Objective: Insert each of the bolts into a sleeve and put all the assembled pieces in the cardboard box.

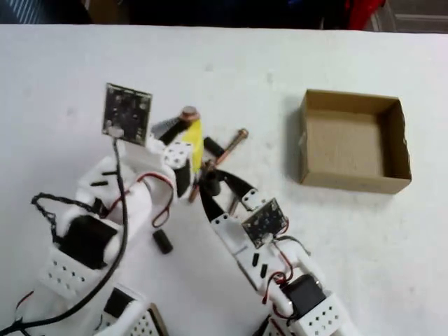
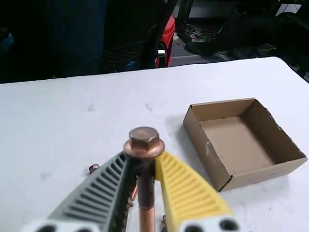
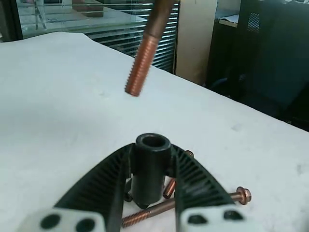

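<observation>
While the left jaws are closed on a copper bolt point(image 2: 144, 159) just under its hex head, gripping the shank between the grey and the yellow finger, the bolt's long axis runs across the jaws. In the high view its head point(image 1: 189, 113) points away from the arms. In the right wrist view its threaded end point(image 3: 140, 67) hangs slanted, pointing down toward the sleeve.

The right jaws are clamped narrow on a black sleeve point(image 3: 150, 166). It stands lengthwise between the two black fingers with its open bore turned up toward the bolt's tip. Tip and bore are near but apart — pale tabletop point(image 3: 58, 106) shows between them, and the tip sits a little to one side of the bore.

A loose bolt point(image 1: 227, 149) lies flat on the tabletop just beside both jaws, slanted, with its head toward the cardboard box point(image 1: 353, 140). A spare sleeve point(image 1: 162, 241) lies on the tabletop between the two arms. The box sits well apart from the jaws with its open top up.
</observation>
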{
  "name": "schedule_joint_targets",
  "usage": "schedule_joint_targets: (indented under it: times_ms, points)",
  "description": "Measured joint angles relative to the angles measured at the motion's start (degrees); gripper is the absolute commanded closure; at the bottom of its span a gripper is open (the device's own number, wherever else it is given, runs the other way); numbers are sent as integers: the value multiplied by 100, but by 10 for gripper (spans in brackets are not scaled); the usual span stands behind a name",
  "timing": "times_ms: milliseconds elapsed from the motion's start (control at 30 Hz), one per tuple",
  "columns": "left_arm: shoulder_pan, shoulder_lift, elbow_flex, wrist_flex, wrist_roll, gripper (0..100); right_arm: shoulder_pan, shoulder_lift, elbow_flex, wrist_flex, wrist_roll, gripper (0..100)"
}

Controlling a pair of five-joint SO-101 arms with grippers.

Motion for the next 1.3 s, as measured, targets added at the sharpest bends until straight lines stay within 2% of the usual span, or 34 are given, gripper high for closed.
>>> schedule_joint_targets:
  times_ms: [267, 400, 1133, 1300]
  points:
    - [44, 0, 475, -774, 0, 977, 0, -9, 0, 0, 0, 981]
    - [44, 0, 633, -914, 9, 977, 0, -26, 26, 0, -35, 981]
    - [167, -686, 1134, -958, 264, 977, 0, -26, 79, 0, -440, 982]
    - [431, -695, 1134, -1011, 202, 977, 0, -26, 79, 0, -440, 982]
